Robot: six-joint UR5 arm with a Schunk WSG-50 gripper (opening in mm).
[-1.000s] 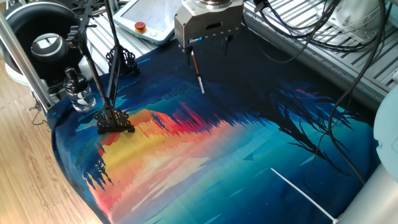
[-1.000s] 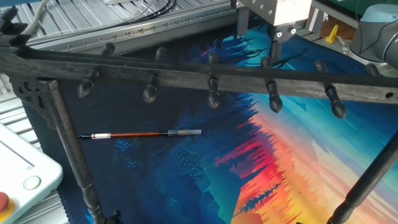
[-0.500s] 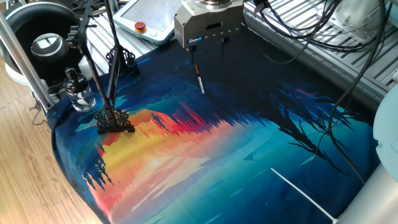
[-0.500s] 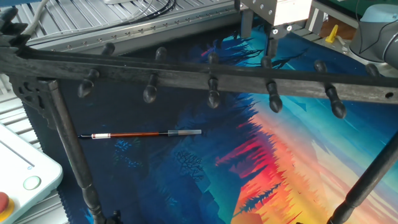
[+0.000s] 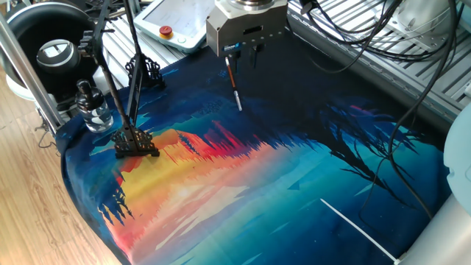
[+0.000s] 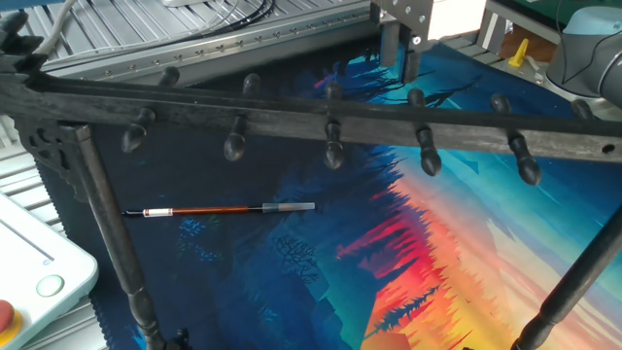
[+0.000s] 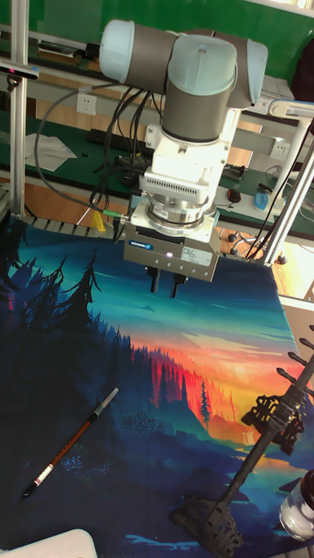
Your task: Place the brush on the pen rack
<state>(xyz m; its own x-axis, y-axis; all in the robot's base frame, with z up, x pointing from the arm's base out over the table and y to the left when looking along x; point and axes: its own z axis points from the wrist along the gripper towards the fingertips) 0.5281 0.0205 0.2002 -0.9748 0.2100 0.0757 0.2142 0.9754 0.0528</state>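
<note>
The brush point(image 5: 234, 90) lies flat on the painted mat, a reddish-brown shaft with a dark section and a pale tip; it also shows as the brush point(image 6: 219, 209) and the brush point(image 7: 70, 443). My gripper point(image 5: 244, 59) hangs in the air above the mat, off the brush, its fingers partly closed with nothing between them. It shows from the other side as the gripper point(image 6: 400, 70) and from the front as the gripper point(image 7: 164, 292). The black pen rack point(image 5: 136, 142) stands at the mat's left edge; its long bar crosses the other fixed view as the pen rack point(image 6: 292, 112).
A clear glass bottle point(image 5: 92, 110) with a black cap stands beside the rack. A long thin white rod point(image 5: 357, 232) lies at the mat's near right. A white pendant point(image 5: 173, 26) and black cables point(image 5: 353, 33) sit behind the mat.
The gripper's fingers have drawn together from wide apart to partly closed. The brush and the rack have not moved.
</note>
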